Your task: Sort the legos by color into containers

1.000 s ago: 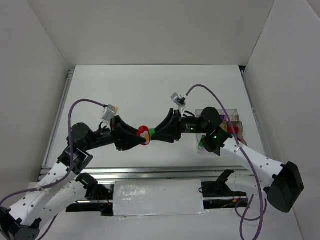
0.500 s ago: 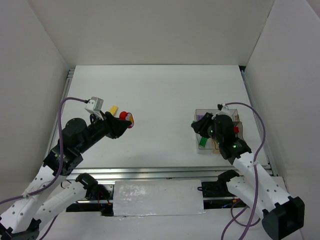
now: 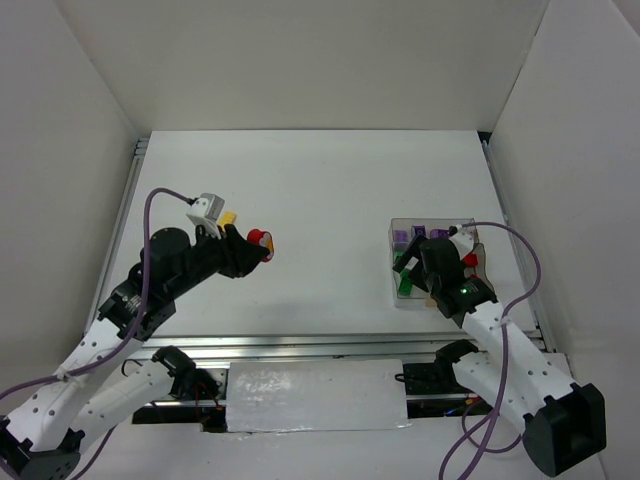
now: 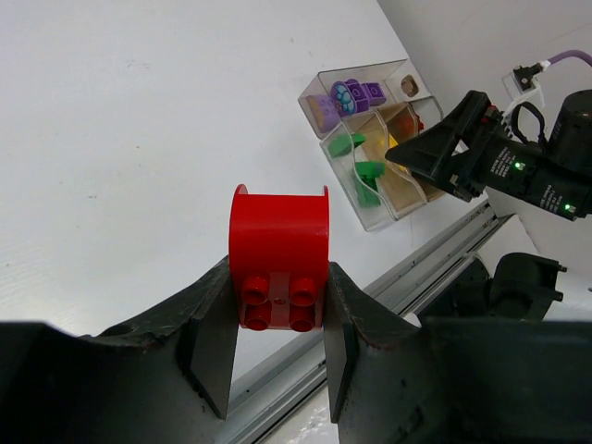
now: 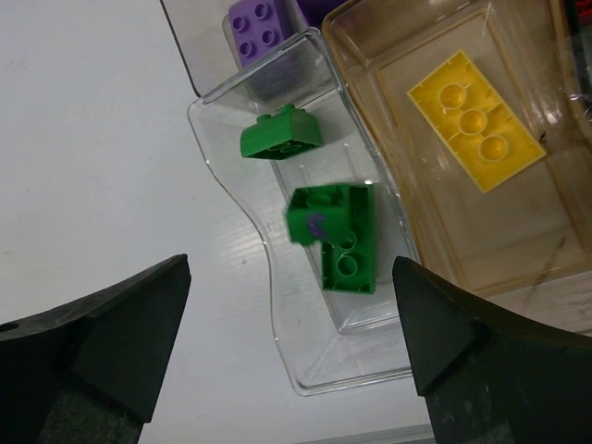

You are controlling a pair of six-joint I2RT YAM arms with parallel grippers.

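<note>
R gripper has spread; wrist and top cams show yellow lego.

Red lego between left fingers — green legos, purple lego, yellow lego in separate compartments of clear container.

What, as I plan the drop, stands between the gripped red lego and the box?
Nothing lies on the table between the red lego and the clear box, but the right gripper hangs open over its green legos.

A white table sits between white walls, an aluminium rail along its near edge.
</note>
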